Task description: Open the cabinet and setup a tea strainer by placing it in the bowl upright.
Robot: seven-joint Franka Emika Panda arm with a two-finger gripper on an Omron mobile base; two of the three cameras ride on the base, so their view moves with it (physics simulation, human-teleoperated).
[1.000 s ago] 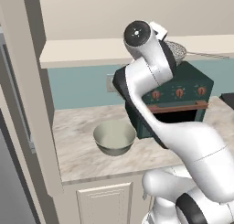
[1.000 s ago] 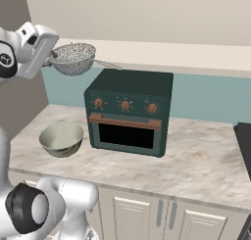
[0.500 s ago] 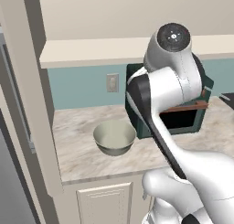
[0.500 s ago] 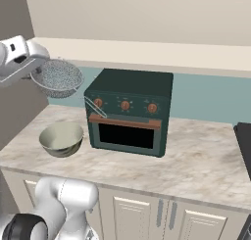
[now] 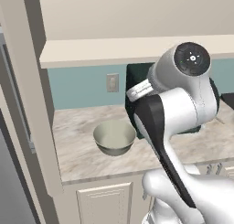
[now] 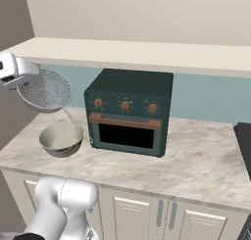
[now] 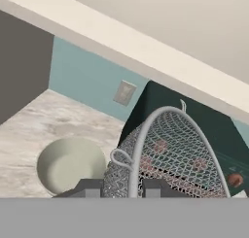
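Observation:
My gripper is shut on the rim of the tea strainer, a round silver mesh basket tilted on its side. In the right base view the gripper holds the tea strainer in the air, above the bowl and a little to its left. The strainer's thin handle slants down towards the oven. The pale bowl stands upright and empty on the marble counter; in the hand view the bowl lies low and left of the mesh. The cabinet's door stands open at the left.
A dark green toaster oven stands on the counter just right of the bowl. Along the wall above runs a beige shelf. A wall outlet sits behind the bowl. The counter has free room right of the oven.
The arm has swung left and down, carrying the strainer from shelf height to a spot short of the bowl. The bowl and oven have not moved.

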